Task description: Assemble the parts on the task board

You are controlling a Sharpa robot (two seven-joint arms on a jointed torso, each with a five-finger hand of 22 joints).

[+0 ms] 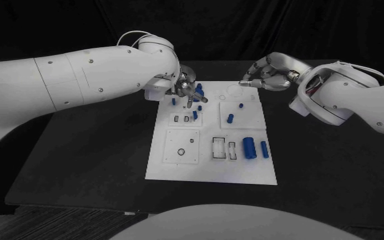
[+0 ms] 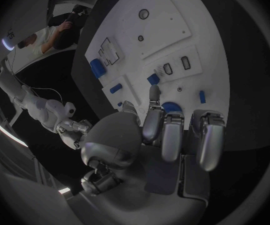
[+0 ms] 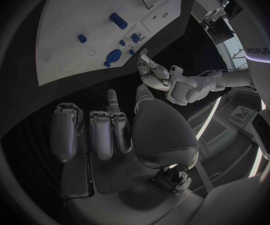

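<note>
The white task board point(image 1: 182, 168) lies mid-table, with several blue parts on it: two cylinders point(image 1: 249, 147) near its right edge and small pegs point(image 1: 230, 119) further back. My left hand point(image 1: 186, 88) hovers over the board's far left corner, its fingers point(image 2: 172, 130) curled beside a rounded blue part point(image 2: 170, 106). The grip itself is hidden. My right hand point(image 1: 264, 76) hangs at the far right corner, off the board's edge, fingers point(image 3: 102, 132) curled in on nothing. From the right wrist, the left hand point(image 3: 152, 70) reaches toward small blue parts point(image 3: 135, 37).
Black-outlined slots point(image 1: 218, 146) and a small black ring point(image 1: 181, 152) mark the board's near half. Black table point(image 1: 88, 156) surrounds the board on all sides. The white right arm point(image 1: 336, 93) sits close to the board's far right corner.
</note>
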